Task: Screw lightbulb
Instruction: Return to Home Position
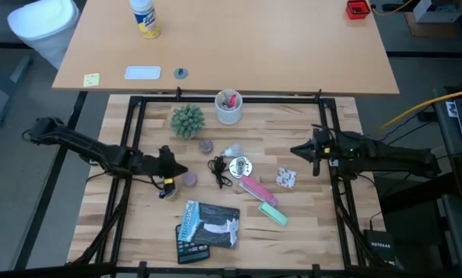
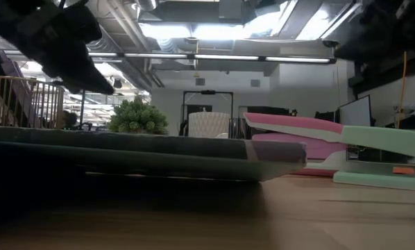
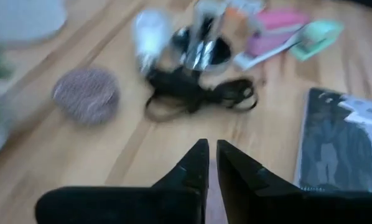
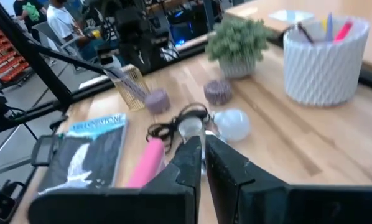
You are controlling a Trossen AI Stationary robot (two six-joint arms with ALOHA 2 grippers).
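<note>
In the low view the book (image 2: 145,149) lies edge-on across the front. It hides the lightbulb (image 1: 231,150), the black cord (image 1: 218,171) and the silver fixture (image 1: 239,165) behind it. The plant (image 2: 137,114), the cup of pens (image 2: 209,125), the pink stapler (image 2: 298,125) and the green stapler (image 2: 388,154) rise above it, and both arms are dark shapes cut off at the top corners. The left wrist view is smeared, so the bulb shows there only as a pale blur.

The left gripper (image 3: 212,149) hangs over a purple puck, its 2 fingers drawn together to a thin slit with nothing between them. The cord lies ahead of the fingertips, with the bulb and fixture beyond it. The right gripper (image 4: 203,144) is also empty, its fingers nearly touching. Its wrist view shows the bulb clearly, lying on the table just ahead of the fingertips, just beside the fixture. The high view shows both grippers at once, well apart, with the bulb between them.

Counted: 1 lightbulb, 1 fixture, 1 cord, 2 purple pucks (image 4: 156,99), 2 staplers, 1 plant, 1 cup, 1 book.
</note>
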